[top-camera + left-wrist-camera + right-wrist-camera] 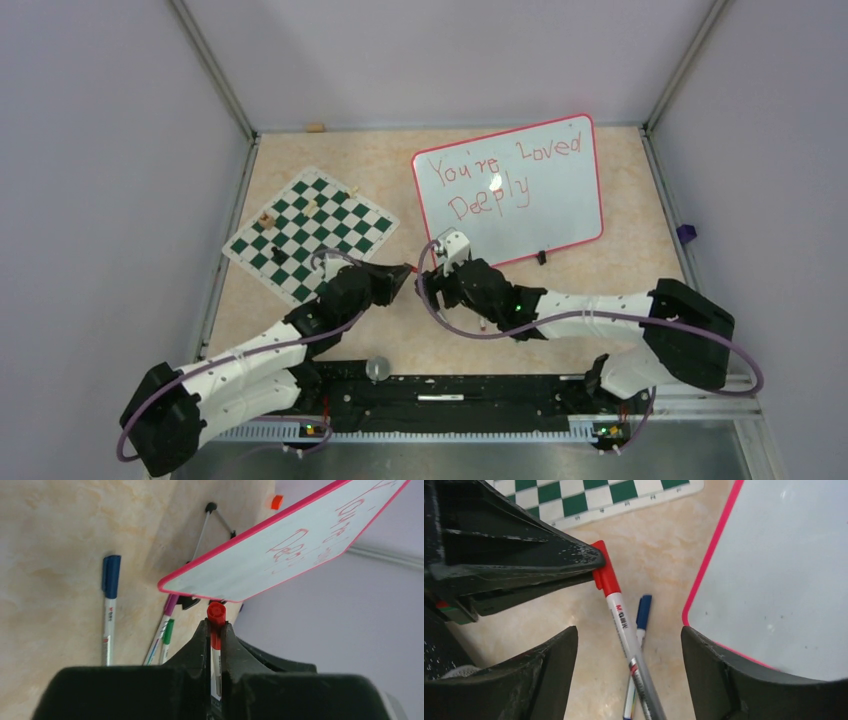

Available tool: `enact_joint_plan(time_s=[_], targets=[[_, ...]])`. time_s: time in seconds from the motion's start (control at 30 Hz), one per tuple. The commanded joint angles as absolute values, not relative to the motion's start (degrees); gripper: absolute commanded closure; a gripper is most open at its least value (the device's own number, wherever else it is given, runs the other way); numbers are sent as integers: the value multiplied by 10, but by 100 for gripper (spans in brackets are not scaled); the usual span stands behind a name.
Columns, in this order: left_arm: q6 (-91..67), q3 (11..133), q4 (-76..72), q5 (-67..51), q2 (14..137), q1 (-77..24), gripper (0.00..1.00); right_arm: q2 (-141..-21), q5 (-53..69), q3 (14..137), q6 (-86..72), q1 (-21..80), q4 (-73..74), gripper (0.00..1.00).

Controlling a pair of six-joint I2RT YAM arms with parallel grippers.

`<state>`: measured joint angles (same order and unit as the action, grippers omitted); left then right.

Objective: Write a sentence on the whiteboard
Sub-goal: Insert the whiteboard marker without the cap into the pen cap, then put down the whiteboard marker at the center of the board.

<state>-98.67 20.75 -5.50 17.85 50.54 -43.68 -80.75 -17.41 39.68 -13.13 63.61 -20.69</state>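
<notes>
We look down on a beige, marble-patterned table (620,270) walled by pale grey panels. The whiteboard (510,190), glossy white with a thin pink-red frame, stands tilted on the far right part of the table, to the right of the chess mat. It reads "You're Loved Deeply" in red handwriting. Its near left corner lies just beyond the two grippers. A green-and-white checkered chess mat (310,235) lies flat and turned at an angle on the far left part of the table, apart from the board. Two black-and-white arms reach in from the near edge, the left arm (250,360) and the right arm (600,310), and they meet near the middle of the table. The left gripper (216,625) has its jaws closed tight on a red marker (621,615), whose red cap end pokes out past the fingertips. The right gripper (629,630) faces it with jaws spread wide. Its two fingers stand on either side of the marker's white barrel and touch neither the barrel nor anything else. On the table below the board's near edge lie three more markers: a blue marker (110,605) by itself, and a purple marker (167,612) with a green marker (168,630) just beside it. A few small chess pieces (265,217) sit on the mat, too small for us to identify.
</notes>
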Motion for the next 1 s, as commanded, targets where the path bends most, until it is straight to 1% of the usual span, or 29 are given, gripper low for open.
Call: enact_joint_plan(time_s=[0.0,0.13,0.3,0.4,0.53,0.57,0.6,0.67,0.73,0.77,0.83,0.97], targets=[[-920,197,-25,112,497,-456,100,-753,-149,382,-200,622,-203,22],[-857,210,17,134,519,-444,100,-712,-127,404,-202,613,-106,21],[-789,231,58,143,554,-429,100,-677,-98,413,-206,596,-29,20],[-741,244,61,135,569,-417,100,-645,-121,397,-209,588,-12,21],[-658,288,119,154,581,-399,100,-598,-153,381,-214,552,25,23],[-630,296,120,150,581,-396,95,-591,-161,386,-224,525,51,24],[-607,305,125,147,582,-394,81,-587,-162,393,-231,499,77,25],[-583,328,162,156,585,-392,56,-574,-154,399,-238,450,117,25],[-560,347,194,160,587,-390,41,-538,-164,390,-239,413,143,25],[-551,355,208,162,587,-389,35,-522,-180,384,-237,399,150,25],[-525,364,215,153,586,-388,28,-487,-225,372,-232,379,163,25],[-498,368,206,151,578,-387,25,-464,-341,358,-215,358,181,23]])
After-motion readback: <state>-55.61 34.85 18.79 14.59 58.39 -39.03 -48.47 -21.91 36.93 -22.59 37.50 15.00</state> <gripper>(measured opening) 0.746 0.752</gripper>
